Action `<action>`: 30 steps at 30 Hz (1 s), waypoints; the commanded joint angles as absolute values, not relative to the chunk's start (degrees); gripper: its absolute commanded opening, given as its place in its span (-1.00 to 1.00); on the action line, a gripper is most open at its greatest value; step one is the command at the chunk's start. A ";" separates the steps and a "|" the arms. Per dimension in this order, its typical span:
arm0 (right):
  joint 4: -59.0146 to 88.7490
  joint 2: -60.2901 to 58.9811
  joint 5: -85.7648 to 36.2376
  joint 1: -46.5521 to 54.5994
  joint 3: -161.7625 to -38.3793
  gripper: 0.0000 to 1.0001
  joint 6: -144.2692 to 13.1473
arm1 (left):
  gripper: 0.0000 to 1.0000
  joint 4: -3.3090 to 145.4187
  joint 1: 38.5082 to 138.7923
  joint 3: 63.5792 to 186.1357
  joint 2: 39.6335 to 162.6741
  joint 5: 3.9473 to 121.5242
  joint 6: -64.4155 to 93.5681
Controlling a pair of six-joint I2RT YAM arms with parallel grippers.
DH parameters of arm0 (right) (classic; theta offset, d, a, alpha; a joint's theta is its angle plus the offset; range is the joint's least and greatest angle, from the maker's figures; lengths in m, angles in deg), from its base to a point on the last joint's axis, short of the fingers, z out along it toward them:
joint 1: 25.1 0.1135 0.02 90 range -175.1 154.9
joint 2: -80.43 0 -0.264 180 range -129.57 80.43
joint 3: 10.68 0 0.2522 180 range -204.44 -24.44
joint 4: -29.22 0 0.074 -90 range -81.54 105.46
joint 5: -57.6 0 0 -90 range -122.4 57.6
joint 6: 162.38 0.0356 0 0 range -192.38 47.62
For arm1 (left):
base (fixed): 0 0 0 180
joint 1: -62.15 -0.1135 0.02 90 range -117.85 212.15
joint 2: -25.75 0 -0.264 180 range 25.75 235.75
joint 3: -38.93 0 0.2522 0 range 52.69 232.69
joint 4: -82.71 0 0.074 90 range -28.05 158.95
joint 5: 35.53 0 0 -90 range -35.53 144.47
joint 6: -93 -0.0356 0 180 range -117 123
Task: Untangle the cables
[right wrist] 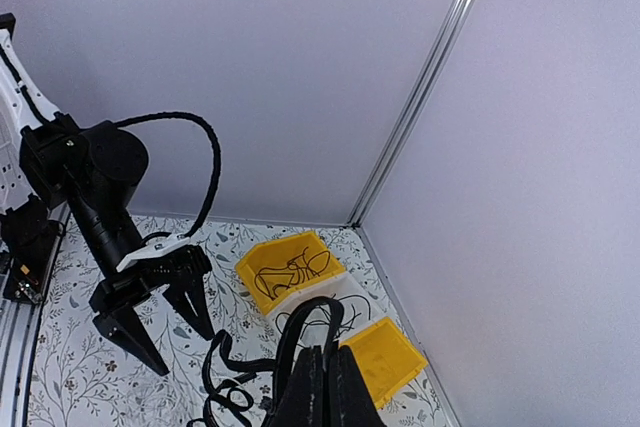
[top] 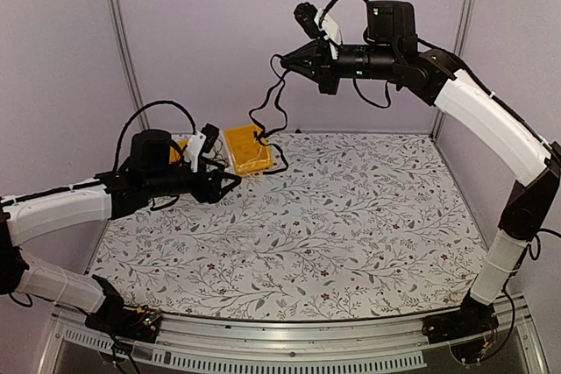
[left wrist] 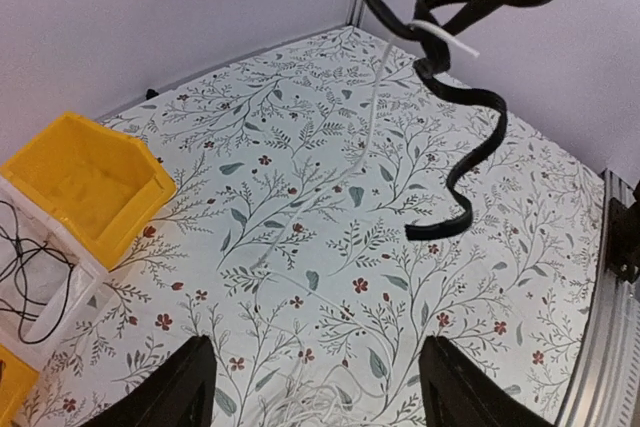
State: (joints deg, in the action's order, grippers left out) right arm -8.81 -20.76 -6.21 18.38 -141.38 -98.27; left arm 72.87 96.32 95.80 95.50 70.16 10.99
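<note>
- Black, thin and flexible, the cables (left wrist: 432, 67) hang in mid-air as a kinked, looping strand at about 12 o'clock over the table. Their top is pinched in the right gripper (right wrist: 322, 387), and the lower part trails toward a yellow bin (top: 245, 151).
- A thinner white cord (left wrist: 373, 97) hangs in bends from the same bundle.
- The yellow bin is smooth plastic with an open, sloped front. It sits at 11 o'clock on the table with nothing lying inside.
- Beside it stand a white tray (left wrist: 80, 272) holding fine black loops and a second yellow bin (right wrist: 385, 357).
- The table is covered by a pale cloth (top: 351, 234) printed with grey-green leafy sprigs and small red flowers.
- Plain lilac walls (top: 202, 32) enclose it, joined by metal posts (top: 118, 41).
- The right arm rises from 5 o'clock and arcs high, its wrist level and pointing left, its fingers together on the cables.
- The left arm reaches in low from 9 o'clock. The left gripper (left wrist: 315, 387) has its fingers spread apart with nothing between them, hovering over the cloth.
</note>
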 commanded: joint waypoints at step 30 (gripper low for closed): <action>-4.50 -18.49 -8.46 16.65 -147.38 -1.00 -93.30 | -1.00 85.73 99.16 89.31 109.81 69.52 8.28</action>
State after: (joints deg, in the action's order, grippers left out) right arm -8.31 -19.97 -6.89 17.55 -143.57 -95.10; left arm 84.57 98.64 97.22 112.38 69.09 1.28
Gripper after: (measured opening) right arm 0.030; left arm 0.018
